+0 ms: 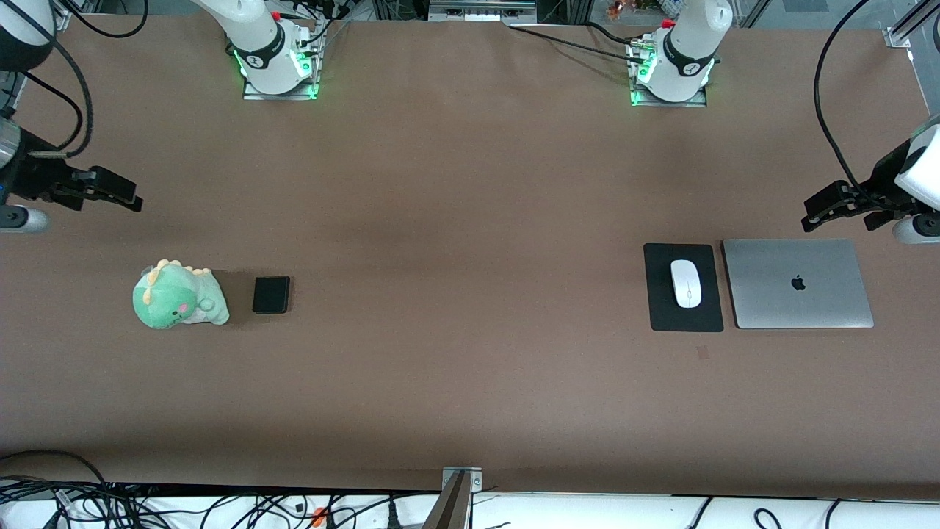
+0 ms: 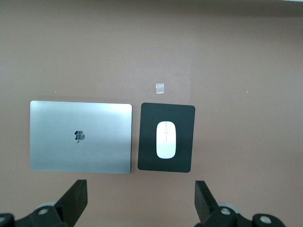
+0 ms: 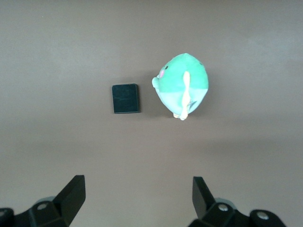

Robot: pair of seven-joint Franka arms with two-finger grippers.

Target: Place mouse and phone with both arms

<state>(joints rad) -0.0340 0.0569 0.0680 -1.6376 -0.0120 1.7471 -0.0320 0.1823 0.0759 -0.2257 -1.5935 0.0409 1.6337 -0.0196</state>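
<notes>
My left claw [image 1: 811, 214] and right claw [image 1: 132, 198] hang wide, empty, over the brown worktop [image 1: 455, 220]; glossy white oval mouse [image 1: 686, 283] and small black slab phone [image 1: 271, 294] lie untouched.

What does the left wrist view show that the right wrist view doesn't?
Only the left wrist view shows the mouse on the black mouse pad, the closed silver laptop beside the pad, and a small pale patch on the table. Only the right wrist view shows the phone beside the green plush dinosaur. Both share the brown table and an open gripper, left gripper and right gripper, with nothing held.
</notes>
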